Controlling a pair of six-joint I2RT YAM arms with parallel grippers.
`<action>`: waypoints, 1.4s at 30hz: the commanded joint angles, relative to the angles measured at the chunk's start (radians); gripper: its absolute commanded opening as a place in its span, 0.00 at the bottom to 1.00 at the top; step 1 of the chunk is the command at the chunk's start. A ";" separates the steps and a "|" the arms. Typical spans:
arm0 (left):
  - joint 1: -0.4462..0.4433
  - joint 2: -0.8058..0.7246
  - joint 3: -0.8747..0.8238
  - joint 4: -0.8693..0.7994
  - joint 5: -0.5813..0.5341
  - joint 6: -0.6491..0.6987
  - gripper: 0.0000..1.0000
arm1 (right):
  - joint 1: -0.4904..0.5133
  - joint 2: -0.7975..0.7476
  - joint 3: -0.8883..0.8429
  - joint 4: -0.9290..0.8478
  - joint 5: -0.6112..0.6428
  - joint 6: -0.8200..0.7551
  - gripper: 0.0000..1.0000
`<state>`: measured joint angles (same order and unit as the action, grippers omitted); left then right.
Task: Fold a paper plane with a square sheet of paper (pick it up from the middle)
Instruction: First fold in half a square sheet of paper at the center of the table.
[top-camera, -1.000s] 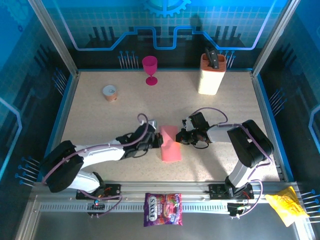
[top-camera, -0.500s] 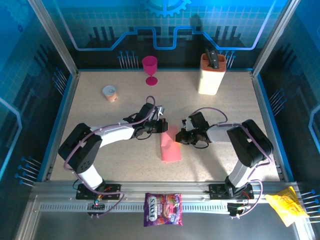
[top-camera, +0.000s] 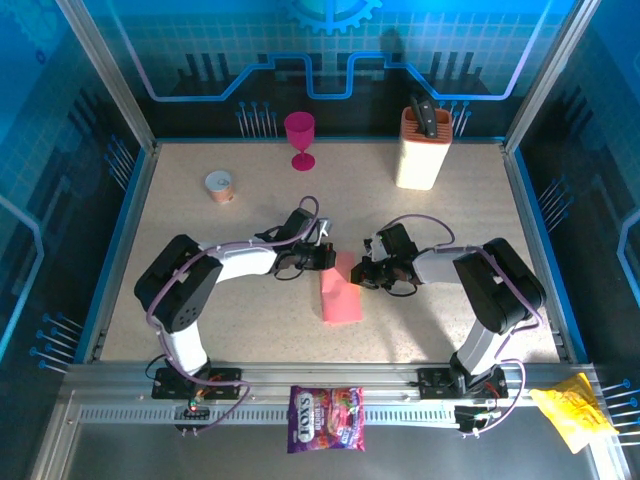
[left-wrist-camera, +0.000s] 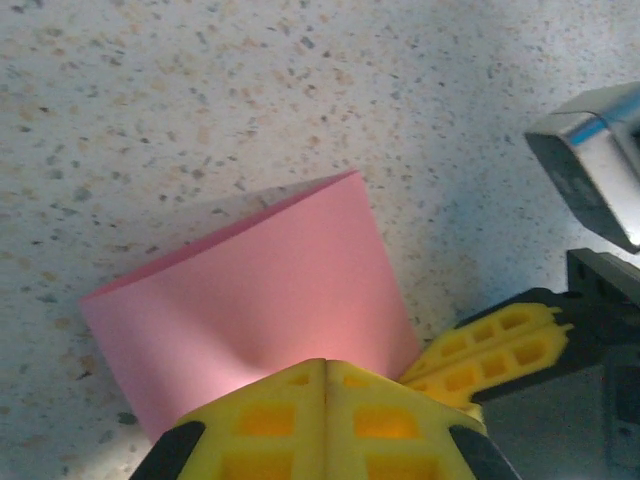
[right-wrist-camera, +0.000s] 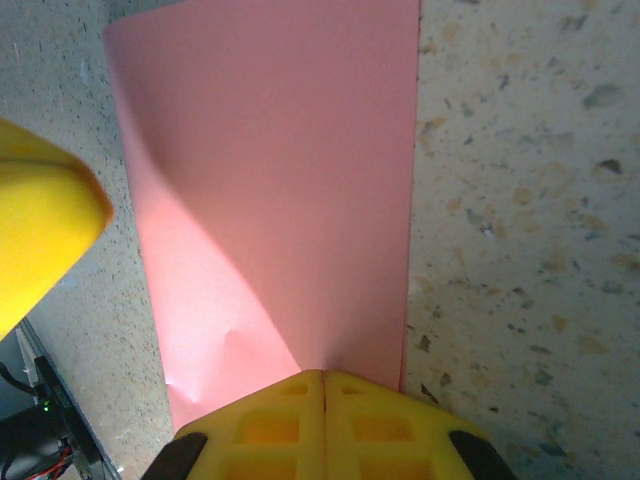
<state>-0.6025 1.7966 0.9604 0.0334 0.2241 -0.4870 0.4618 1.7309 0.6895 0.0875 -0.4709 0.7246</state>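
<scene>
Seeing left gripper (top-camera: 327, 258) up at the far left corner of the square sheet of paper (top-camera: 342, 297) now; had it lower, along the sheet's left edge, a second ago. Got there mostly in the first half second, then nudged a touch closer to the sheet. Seeing left arm (top-camera: 235, 265) with elbow pulled away from the near-left corner of the table (top-camera: 200, 225) and swung inward, forearm running nearly left-to-right instead of slanting up from that corner. Seeing the sheet's far end slightly narrower than before; can't call more at this size.
</scene>
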 joint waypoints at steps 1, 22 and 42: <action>0.016 0.022 -0.016 0.011 -0.033 0.030 0.03 | 0.017 0.115 -0.054 -0.128 0.144 -0.025 0.00; 0.040 -0.031 -0.036 0.020 -0.025 0.040 0.03 | 0.017 0.116 -0.059 -0.132 0.152 -0.034 0.00; 0.053 0.081 0.006 0.018 -0.054 0.084 0.01 | 0.017 0.128 -0.051 -0.130 0.144 -0.039 0.00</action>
<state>-0.5610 1.8542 0.9638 0.0601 0.1864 -0.4347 0.4591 1.7348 0.6910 0.0875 -0.4782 0.7197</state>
